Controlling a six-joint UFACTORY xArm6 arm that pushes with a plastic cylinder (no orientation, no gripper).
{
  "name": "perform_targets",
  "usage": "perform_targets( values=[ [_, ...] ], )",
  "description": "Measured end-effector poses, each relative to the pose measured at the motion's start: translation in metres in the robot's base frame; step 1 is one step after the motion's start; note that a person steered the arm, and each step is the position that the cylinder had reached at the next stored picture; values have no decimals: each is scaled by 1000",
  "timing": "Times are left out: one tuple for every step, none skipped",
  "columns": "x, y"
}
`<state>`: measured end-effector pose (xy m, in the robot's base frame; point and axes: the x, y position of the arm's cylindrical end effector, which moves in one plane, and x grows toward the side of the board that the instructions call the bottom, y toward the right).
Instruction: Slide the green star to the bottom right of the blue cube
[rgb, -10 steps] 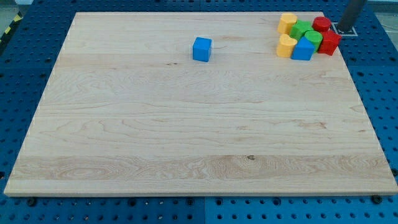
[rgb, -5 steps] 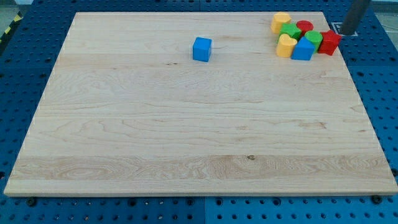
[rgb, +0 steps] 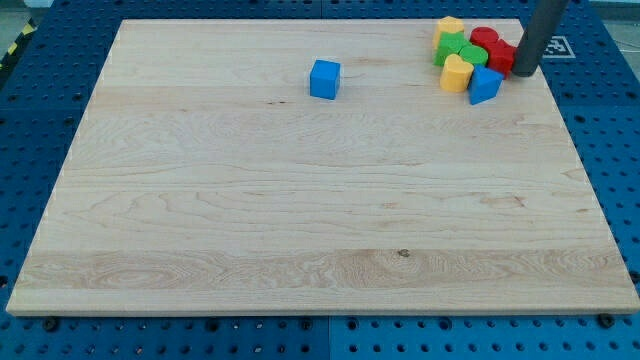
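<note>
The blue cube (rgb: 324, 78) sits alone on the wooden board (rgb: 300, 200), above its centre. A tight cluster of blocks lies at the view's top right. In it the green star (rgb: 451, 45) sits next to another green block (rgb: 474, 54), with a yellow block (rgb: 449, 25) above and a yellow block (rgb: 456, 73) below. Red blocks (rgb: 485, 38) (rgb: 501, 55) are on the cluster's right. A second blue block (rgb: 484, 85) is at its lower right. My tip (rgb: 524, 72) is just right of the red blocks, touching or nearly touching them.
The board lies on a blue pegboard table (rgb: 30, 150). A white marker tag (rgb: 556, 46) shows behind the rod at the board's top right corner.
My tip moved left and down onto the board's right side. The cluster was pushed left and packed tighter; the right red block shifted left and the cluster's blue block turned.
</note>
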<state>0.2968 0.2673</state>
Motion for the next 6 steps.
perform_targets(
  values=[
    [-28, 0],
    [-66, 7],
    [-92, 2],
    [-88, -42],
    [-66, -75],
    [-26, -85]
  ],
)
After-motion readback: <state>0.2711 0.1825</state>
